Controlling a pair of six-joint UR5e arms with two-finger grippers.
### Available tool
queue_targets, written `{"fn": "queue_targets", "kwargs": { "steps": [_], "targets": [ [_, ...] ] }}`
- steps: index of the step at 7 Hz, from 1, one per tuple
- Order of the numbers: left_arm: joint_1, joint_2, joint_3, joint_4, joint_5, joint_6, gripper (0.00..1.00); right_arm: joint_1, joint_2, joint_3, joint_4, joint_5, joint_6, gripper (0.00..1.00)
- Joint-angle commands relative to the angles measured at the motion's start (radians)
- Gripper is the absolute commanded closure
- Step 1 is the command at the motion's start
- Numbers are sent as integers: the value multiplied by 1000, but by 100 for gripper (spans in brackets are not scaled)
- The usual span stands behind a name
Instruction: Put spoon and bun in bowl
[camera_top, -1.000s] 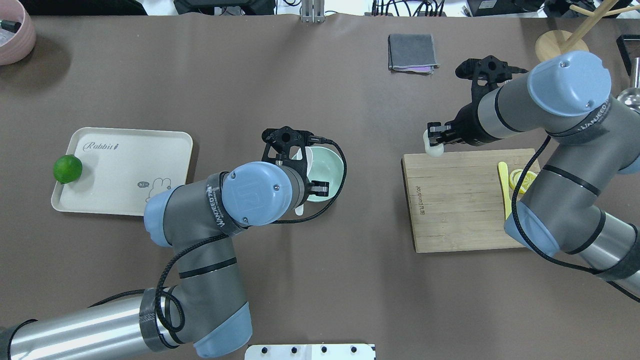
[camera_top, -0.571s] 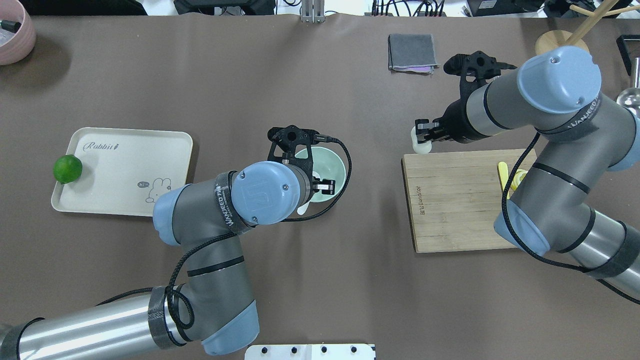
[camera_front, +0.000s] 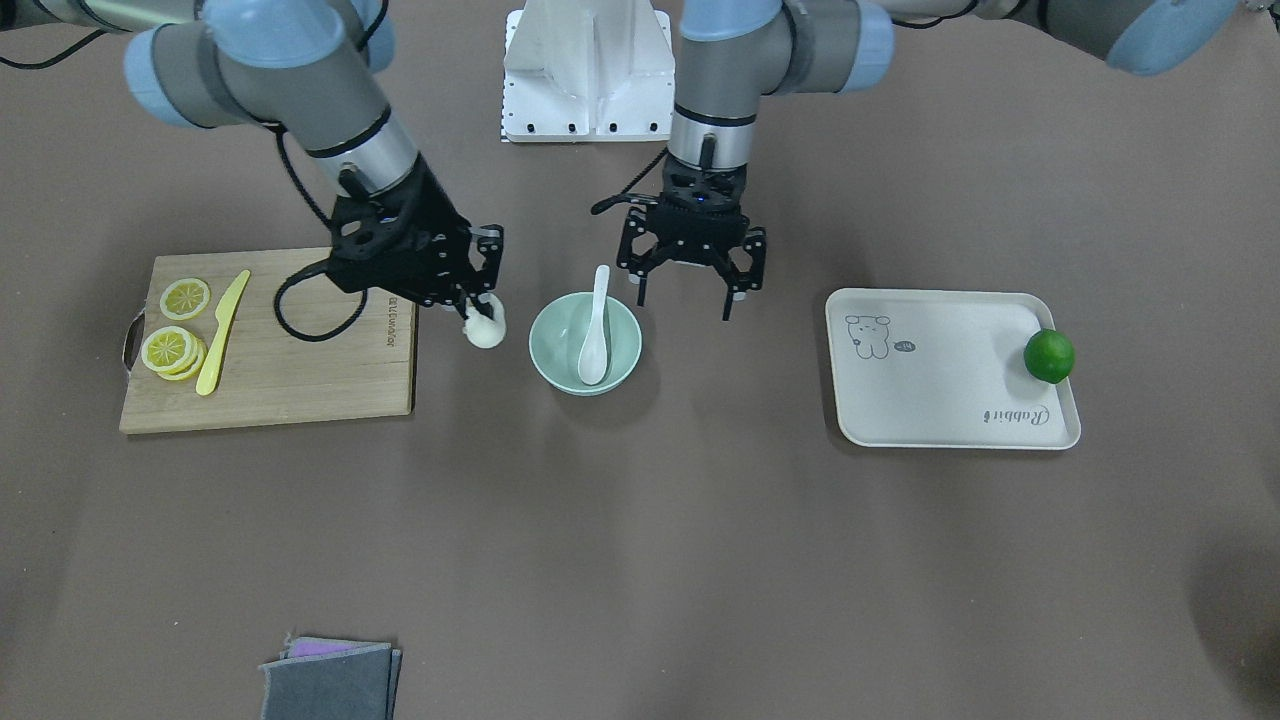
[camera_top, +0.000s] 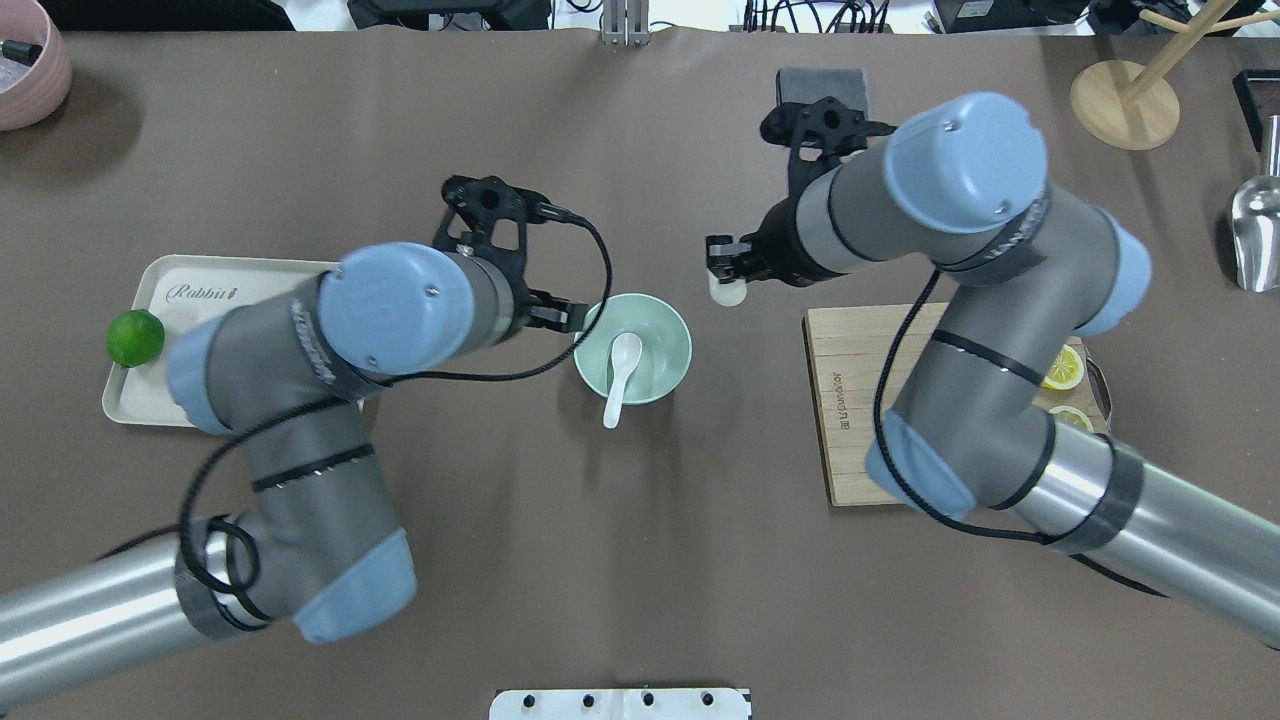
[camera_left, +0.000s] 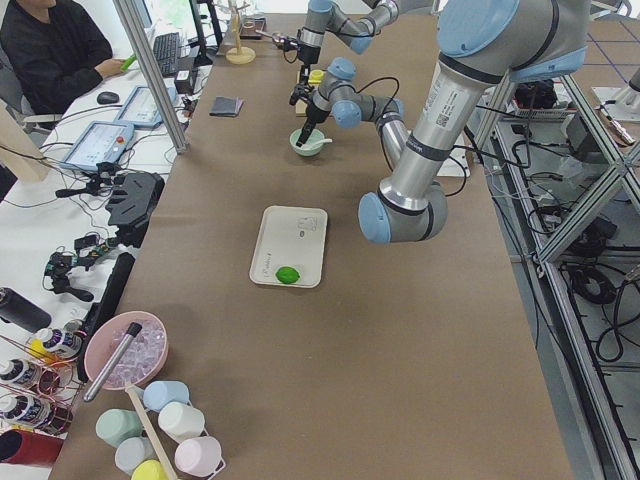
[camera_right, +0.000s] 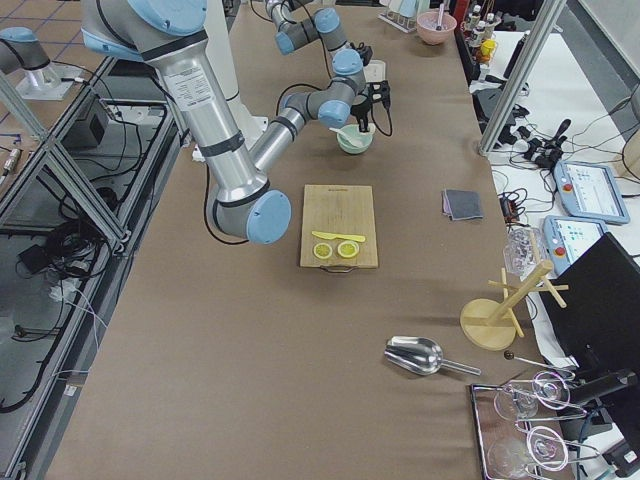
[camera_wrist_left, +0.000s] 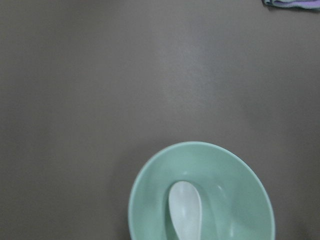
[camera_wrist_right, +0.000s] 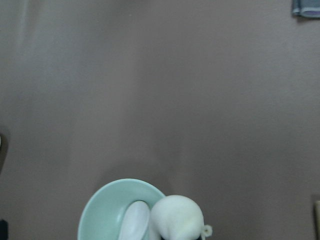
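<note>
The pale green bowl (camera_front: 552, 345) (camera_top: 672, 340) stands mid-table. The white spoon (camera_front: 597, 330) (camera_top: 620, 368) lies in it, scoop inside, handle over the rim on the robot's side. My left gripper (camera_front: 687, 300) (camera_top: 557, 314) is open and empty, beside the bowl on its tray side. My right gripper (camera_front: 478, 308) (camera_top: 722, 265) is shut on the white bun (camera_front: 487, 331) (camera_top: 727, 291), held above the table between the bowl and the cutting board. The left wrist view shows the bowl (camera_wrist_left: 235, 200) and spoon (camera_wrist_left: 186, 210). The right wrist view shows the bun (camera_wrist_right: 177, 217) beside the bowl (camera_wrist_right: 105, 210).
A wooden cutting board (camera_front: 300, 370) holds lemon slices (camera_front: 170, 335) and a yellow knife (camera_front: 222, 335). A cream tray (camera_front: 940, 390) holds a green lime (camera_front: 1049, 356). A grey cloth (camera_front: 330, 680), a pink bowl (camera_top: 30, 65), a wooden stand (camera_top: 1125, 90) and a metal scoop (camera_top: 1258, 225) lie near the table's edges.
My left gripper has drawn back off the bowl towards the tray, leaving the spoon in the bowl. My right gripper has carried the bun from the board's corner leftwards towards the bowl.
</note>
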Motion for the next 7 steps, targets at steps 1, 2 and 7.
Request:
{"fn": "queue_targets", "kwargs": {
  "steps": [1,2,7],
  "targets": [
    [-226,136,-63,-11,-208,240,2,-95,128,-140,7,-127,56,100],
    [-292,196,-54,-72,-247,336,2,-124,128,-172,8,-173,51,100],
    [-310,208,7,-138,-240,337,2,-138,101,-132,5,-157,54,0]
  ]
}}
